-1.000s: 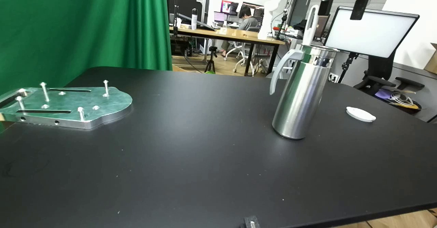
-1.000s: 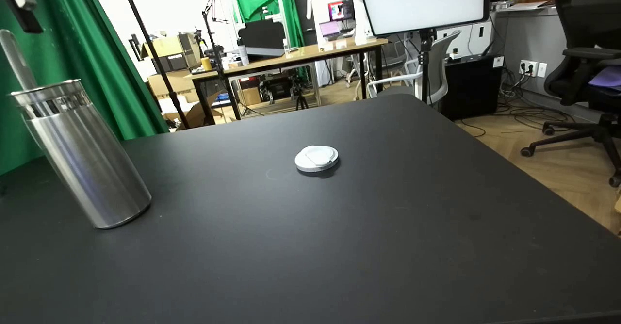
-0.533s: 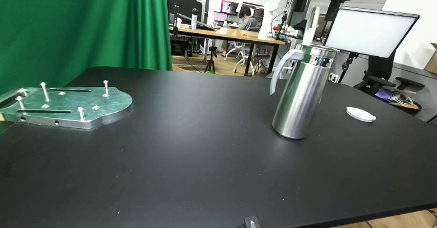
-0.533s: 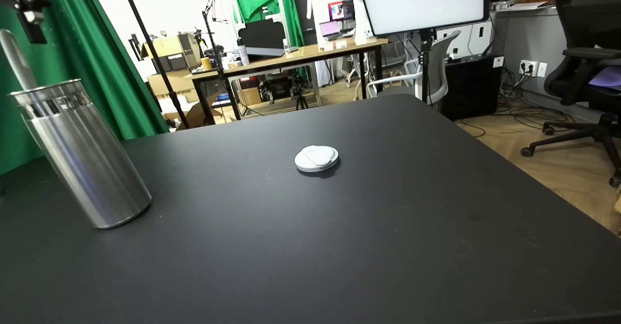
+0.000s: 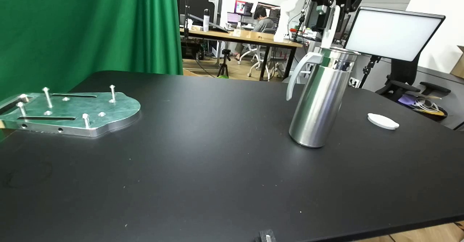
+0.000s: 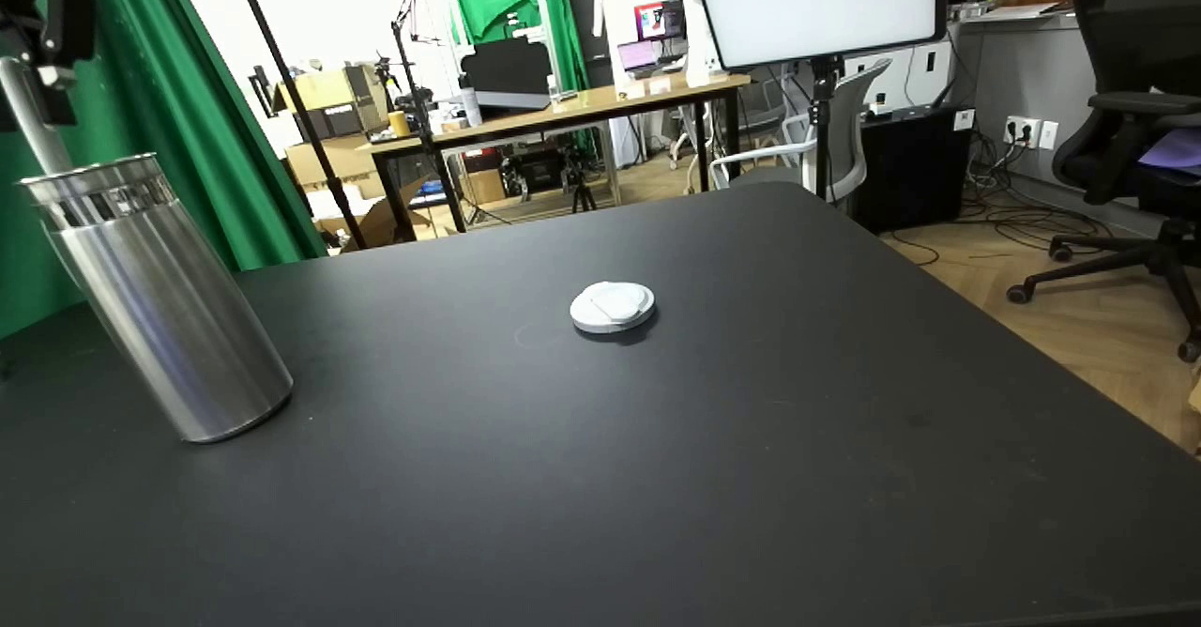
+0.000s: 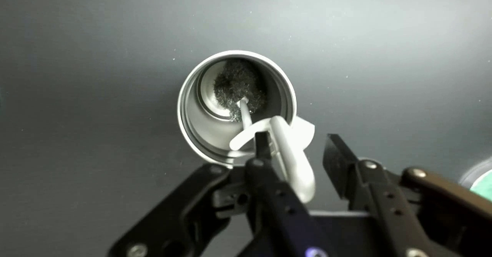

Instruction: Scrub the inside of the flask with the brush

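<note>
The shiny steel flask (image 5: 320, 102) stands on the black table (image 5: 203, 169), its pale side handle (image 5: 299, 73) facing left in an exterior view. From its mouth rises the white handle of the brush (image 5: 328, 35), also seen in an exterior view as a leaning grey-white shaft of the brush (image 6: 38, 129). In the wrist view the dark bristles (image 7: 238, 84) lie deep inside the flask's rim (image 7: 183, 95). My gripper (image 7: 300, 143) has its fingers on both sides of the brush handle, partly closed but open. One finger is close against the handle; a gap separates the other finger from it.
A white round lid (image 6: 612, 308) lies on the table beside the flask. At the table's far left in an exterior view is a greenish metal plate (image 5: 79, 108) with upright pegs. A large light panel (image 5: 395, 35) stands behind the table.
My gripper has come down and, in an exterior view, leftward until its fingers stand around the brush handle. The jaws have narrowed. The flask, brush and lid have not moved.
</note>
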Motion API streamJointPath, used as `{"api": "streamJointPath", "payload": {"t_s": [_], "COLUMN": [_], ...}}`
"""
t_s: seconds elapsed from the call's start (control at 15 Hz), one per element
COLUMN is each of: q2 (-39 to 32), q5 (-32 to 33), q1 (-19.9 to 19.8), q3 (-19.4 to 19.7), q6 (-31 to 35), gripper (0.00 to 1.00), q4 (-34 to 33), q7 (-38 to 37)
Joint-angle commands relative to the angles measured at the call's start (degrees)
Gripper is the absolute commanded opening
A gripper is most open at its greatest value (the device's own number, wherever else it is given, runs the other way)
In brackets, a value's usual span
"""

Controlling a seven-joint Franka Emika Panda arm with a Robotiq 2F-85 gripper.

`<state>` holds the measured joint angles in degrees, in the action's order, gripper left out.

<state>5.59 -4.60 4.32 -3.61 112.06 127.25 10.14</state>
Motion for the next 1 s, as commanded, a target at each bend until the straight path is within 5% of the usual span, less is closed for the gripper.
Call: {"api": "streamJointPath", "payload": {"t_s": [0.0, 0.2, 0.6, 0.93], "q2": [-3.74, -5.34, -5.34, -2.93], "q5": [0.13, 0.63, 2.72, 12.92], "q1": [-0.14, -0.41, -0.54, 1.02], "q3": [0.16, 0.16, -0.11, -1.91], "q6": [-6.6, -10.29, -13.01, -12.99], "gripper": [0.12, 0.0, 0.04, 0.04], "q4": [-5.08, -7.27, -9.41, -8.48], "q7": [-0.33, -1.03, -2.29, -8.23]}}
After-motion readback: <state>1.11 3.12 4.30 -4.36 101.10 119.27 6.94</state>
